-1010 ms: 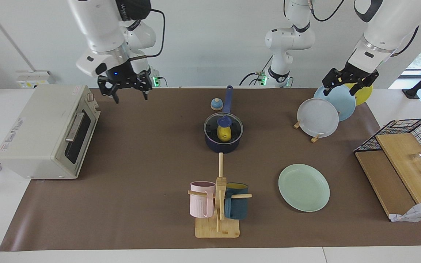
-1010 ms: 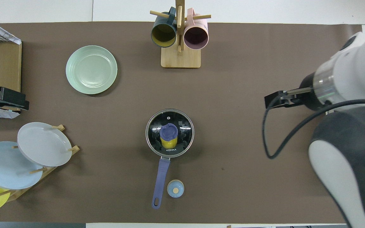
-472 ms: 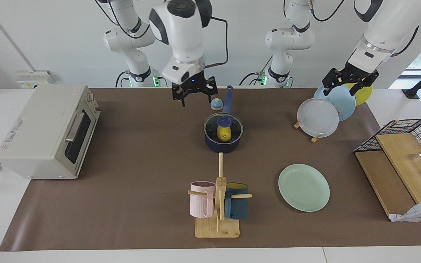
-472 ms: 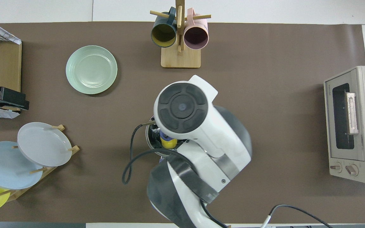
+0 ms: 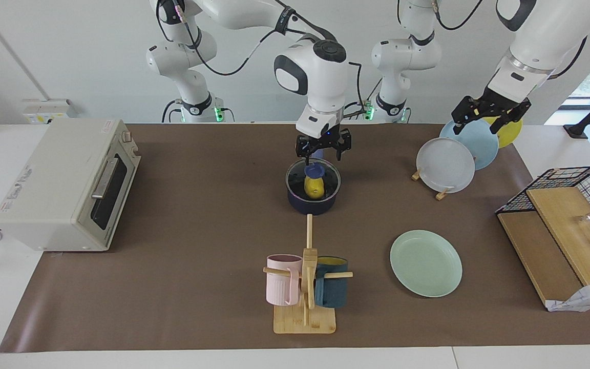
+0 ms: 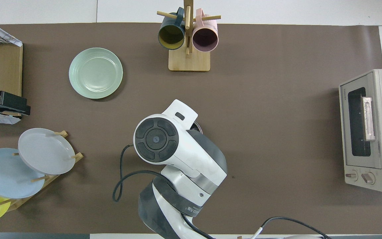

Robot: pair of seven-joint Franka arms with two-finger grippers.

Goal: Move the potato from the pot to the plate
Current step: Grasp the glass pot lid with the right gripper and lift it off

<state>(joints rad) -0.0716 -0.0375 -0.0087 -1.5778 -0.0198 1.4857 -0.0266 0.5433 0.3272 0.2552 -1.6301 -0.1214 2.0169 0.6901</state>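
The navy pot [image 5: 313,205] stands mid-table with a glass lid on it; the lid has a blue knob [image 5: 314,168]. The yellow potato [image 5: 314,187] shows through the lid, inside the pot. My right gripper [image 5: 321,155] is open and hangs just above the lid's knob, at the pot's handle side. In the overhead view the right arm [image 6: 177,149] covers the pot and the potato. The mint-green plate [image 5: 425,263] lies empty, farther from the robots and toward the left arm's end; it also shows in the overhead view [image 6: 95,73]. My left gripper [image 5: 481,125] waits open over the plate rack.
A plate rack [image 5: 446,164] holds grey-white, light blue and yellow plates. A toaster oven [image 5: 69,184] stands at the right arm's end. A mug rack [image 5: 305,287] with pink and teal mugs stands farther from the robots than the pot. A wire basket with wooden boards [image 5: 566,215] stands at the left arm's end.
My right arm has swung from the toaster oven's end to over the pot and lowered its open gripper toward the lid. The left arm has not moved.
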